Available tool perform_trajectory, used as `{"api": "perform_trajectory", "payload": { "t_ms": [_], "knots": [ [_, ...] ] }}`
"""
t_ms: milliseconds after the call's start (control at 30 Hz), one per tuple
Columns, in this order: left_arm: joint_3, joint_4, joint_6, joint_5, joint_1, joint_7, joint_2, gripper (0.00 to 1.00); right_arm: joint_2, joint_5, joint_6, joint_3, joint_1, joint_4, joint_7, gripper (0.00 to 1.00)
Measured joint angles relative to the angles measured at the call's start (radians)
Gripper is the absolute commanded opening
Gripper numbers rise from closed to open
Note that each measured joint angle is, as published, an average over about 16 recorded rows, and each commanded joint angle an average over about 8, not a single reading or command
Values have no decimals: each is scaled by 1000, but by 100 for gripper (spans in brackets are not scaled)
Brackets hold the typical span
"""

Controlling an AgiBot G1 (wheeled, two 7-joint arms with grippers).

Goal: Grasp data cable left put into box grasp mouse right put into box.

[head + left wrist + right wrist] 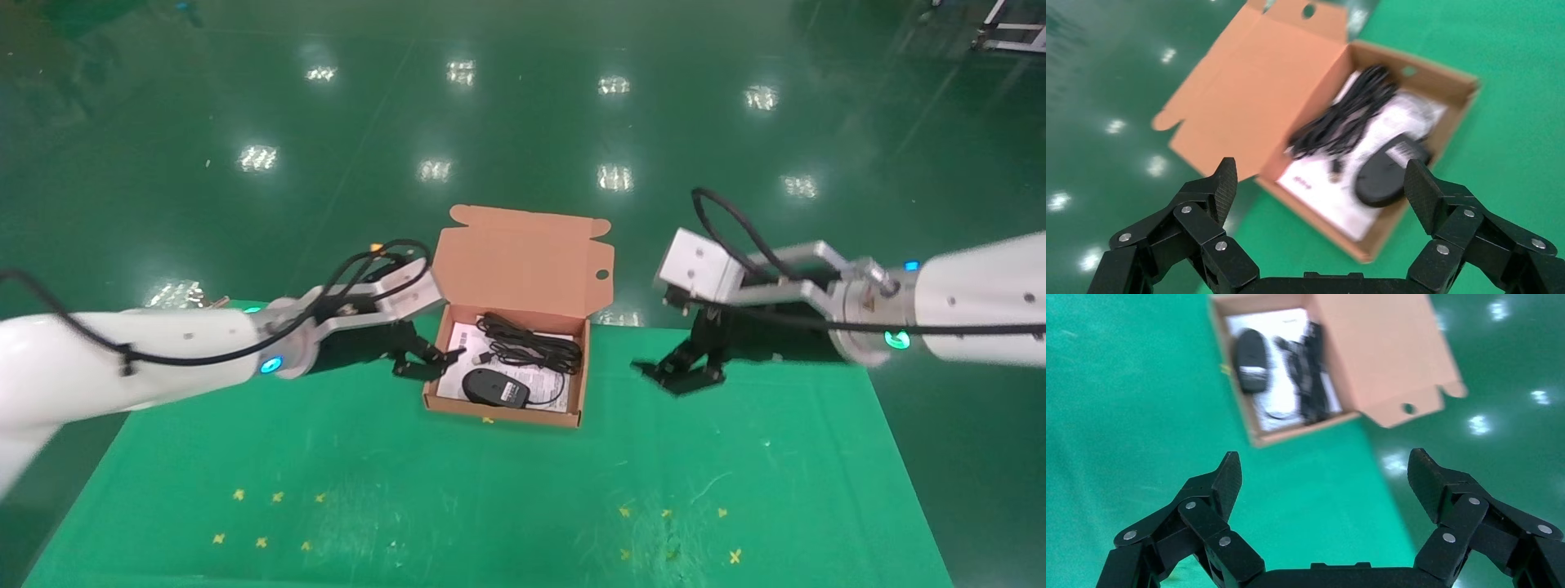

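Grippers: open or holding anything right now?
Left gripper: jaws open, empty, beside the box.
Right gripper: jaws open, empty, off to its right.

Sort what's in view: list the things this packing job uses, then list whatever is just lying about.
Job things:
- box, lid open
- data cable, bundled inside the box
- mouse, inside the box in front of the cable
- left gripper, open, at the box's left wall
- right gripper, open, off to the box's right

Lying about:
- white printed sheet lining the box
- green mat

Green table (507, 498) — box (504, 408) on it, far-centre, lid open.
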Motion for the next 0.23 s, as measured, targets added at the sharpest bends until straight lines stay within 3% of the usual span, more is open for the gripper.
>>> {"api": "perform_trajectory", "payload": {
  "t_ms": [233],
  "knots": [
    [-47, -29, 66, -85, 31, 12, -40, 100, 15, 81, -43, 66, -53, -3, -47, 100]
  ]
}}
